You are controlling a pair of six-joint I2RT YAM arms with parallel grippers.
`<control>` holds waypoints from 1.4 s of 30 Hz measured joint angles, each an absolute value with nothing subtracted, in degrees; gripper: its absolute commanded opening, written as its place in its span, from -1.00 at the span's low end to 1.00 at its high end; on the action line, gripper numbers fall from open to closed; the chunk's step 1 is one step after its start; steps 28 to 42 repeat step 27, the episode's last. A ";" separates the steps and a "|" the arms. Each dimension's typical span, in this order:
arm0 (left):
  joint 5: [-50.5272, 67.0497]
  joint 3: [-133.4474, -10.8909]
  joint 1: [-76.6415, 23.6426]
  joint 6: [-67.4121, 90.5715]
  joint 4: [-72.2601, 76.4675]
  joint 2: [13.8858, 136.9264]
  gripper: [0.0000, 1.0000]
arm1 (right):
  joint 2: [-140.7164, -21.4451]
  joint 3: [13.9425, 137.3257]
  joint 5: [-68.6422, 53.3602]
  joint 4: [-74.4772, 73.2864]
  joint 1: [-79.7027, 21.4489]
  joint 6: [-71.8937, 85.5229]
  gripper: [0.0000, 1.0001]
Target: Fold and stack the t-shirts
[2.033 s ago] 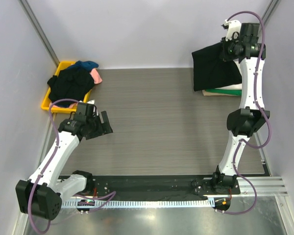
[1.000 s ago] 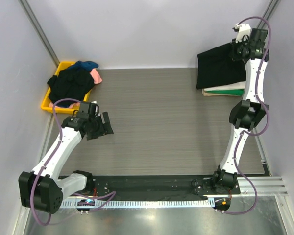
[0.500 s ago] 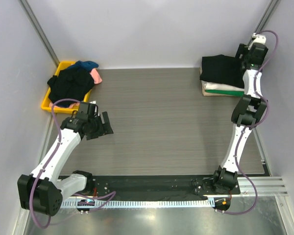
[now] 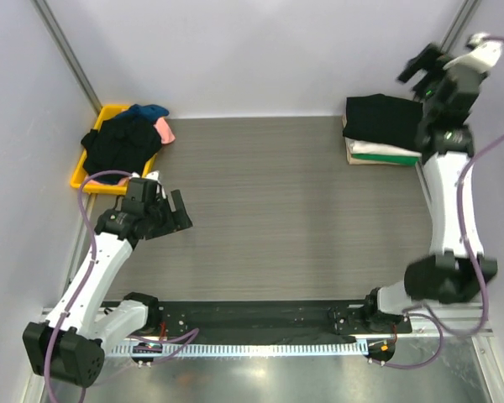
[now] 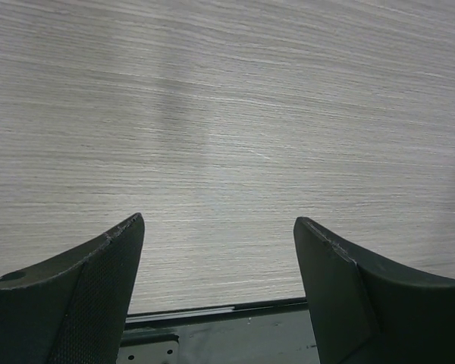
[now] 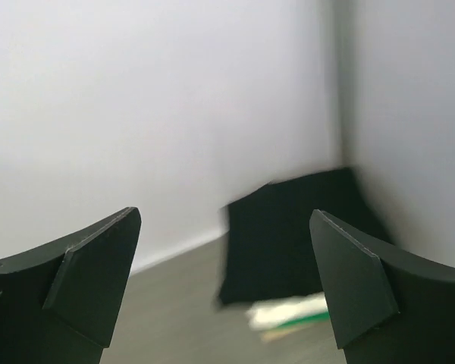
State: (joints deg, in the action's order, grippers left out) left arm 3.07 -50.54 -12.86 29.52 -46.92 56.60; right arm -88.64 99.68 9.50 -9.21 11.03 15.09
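Lying flat atop stack (image 4: 378, 152), folded blk tee (image 4: 381, 117), long axis L-R

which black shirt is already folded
The black t-shirt topping the far-right stack, flat and squared; the other black t-shirt lies crumpled in the yellow tray.

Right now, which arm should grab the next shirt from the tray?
Left. The left gripper, open, hovers near the tray of unfolded shirts; the right gripper is raised near the stack, far off.
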 measured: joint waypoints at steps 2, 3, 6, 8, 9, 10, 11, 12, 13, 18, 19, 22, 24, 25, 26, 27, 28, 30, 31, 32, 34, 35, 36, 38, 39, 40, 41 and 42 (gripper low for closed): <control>2.87 -50.54 -12.88 29.52 -46.89 55.05 0.62 | -78.24 88.86 9.23 -7.97 3.77 17.19 0.99; 2.72 -50.54 -12.88 29.54 -46.92 54.13 0.62 | -73.49 82.89 8.71 -7.84 -1.19 18.94 0.99; 1.98 -50.54 -12.91 29.54 -46.96 51.88 0.62 | -62.13 65.54 5.67 -6.92 -13.26 24.73 0.99; 0.73 -50.54 -12.91 29.56 -46.98 50.78 0.62 | -56.31 54.52 4.58 -7.14 -17.85 28.69 0.99; 0.16 -50.52 -12.91 29.58 -47.00 50.43 0.62 | -53.65 48.75 4.27 -7.66 -20.38 30.65 0.99; -0.67 -50.52 -12.91 29.65 -47.03 50.11 0.62 | -51.75 44.21 4.40 -7.64 -22.74 32.23 0.99; -1.61 -50.52 -12.91 29.76 -47.07 49.82 0.63 | -49.52 39.16 4.97 -8.36 -26.00 34.28 0.99; -2.57 -50.52 -12.91 29.91 -47.13 49.56 0.64 | -47.81 35.31 5.13 -9.74 -29.15 35.83 0.99; -3.49 -50.54 -12.91 30.02 -47.27 49.30 0.63 | -46.15 32.23 6.20 -10.37 -33.54 37.10 0.99; -7.29 -50.54 -12.91 30.89 -47.77 48.45 0.64 | -39.55 26.68 15.81 -16.14 -55.18 42.63 0.99; -7.90 -50.54 -12.91 31.05 -47.92 48.25 0.65 | -39.38 26.68 17.08 -16.32 -57.71 43.42 1.00; -9.61 -50.54 -12.91 31.14 -48.38 47.59 0.66 | -40.23 26.68 20.49 -16.78 -62.24 45.41 0.99; -10.41 -50.54 -12.91 31.16 -48.58 47.20 0.62 | -41.52 26.68 21.52 -16.75 -63.11 46.11 0.99; -10.74 -50.54 -12.91 31.18 -48.66 46.96 0.62 | -42.17 26.68 21.80 -16.75 -63.33 46.30 0.99; -11.07 -50.54 -12.91 31.11 -48.69 46.76 0.62 | -42.81 26.68 21.98 -16.75 -63.44 46.37 0.99; -11.44 -50.57 -12.91 31.14 -48.71 46.65 0.67 | -43.44 26.68 22.17 -16.67 -63.57 46.30 0.99; -11.44 -50.57 -12.91 31.14 -48.71 46.65 0.67 | -43.44 26.68 22.17 -16.67 -63.57 46.30 0.99; -11.44 -50.57 -12.91 31.14 -48.71 46.65 0.67 | -43.44 26.68 22.17 -16.67 -63.57 46.30 0.99; -11.44 -50.57 -12.91 31.14 -48.71 46.65 0.67 | -43.44 26.68 22.17 -16.67 -63.57 46.30 0.99; -11.44 -50.57 -12.91 31.14 -48.71 46.65 0.67 | -43.44 26.68 22.17 -16.67 -63.57 46.30 0.99; -11.44 -50.57 -12.91 31.14 -48.71 46.65 0.67 | -43.44 26.68 22.17 -16.67 -63.57 46.30 0.99; -11.44 -50.57 -12.91 31.14 -48.71 46.65 0.67 | -43.44 26.68 22.17 -16.67 -63.57 46.30 0.99; -11.44 -50.57 -12.91 31.14 -48.71 46.65 0.67 | -43.44 26.68 22.17 -16.67 -63.57 46.30 0.99; -11.44 -50.57 -12.91 31.14 -48.71 46.65 0.67 | -43.44 26.68 22.17 -16.67 -63.57 46.30 0.99; -11.44 -50.57 -12.91 31.14 -48.71 46.65 0.67 | -43.44 26.68 22.17 -16.67 -63.57 46.30 0.99; -11.44 -50.57 -12.91 31.14 -48.71 46.65 0.67 | -43.44 26.68 22.17 -16.67 -63.57 46.30 0.99; -11.44 -50.57 -12.91 31.14 -48.71 46.65 0.67 | -43.44 26.68 22.17 -16.67 -63.57 46.30 0.99; -11.44 -50.57 -12.91 31.14 -48.71 46.65 0.67 | -43.44 26.68 22.17 -16.67 -63.57 46.30 0.99</control>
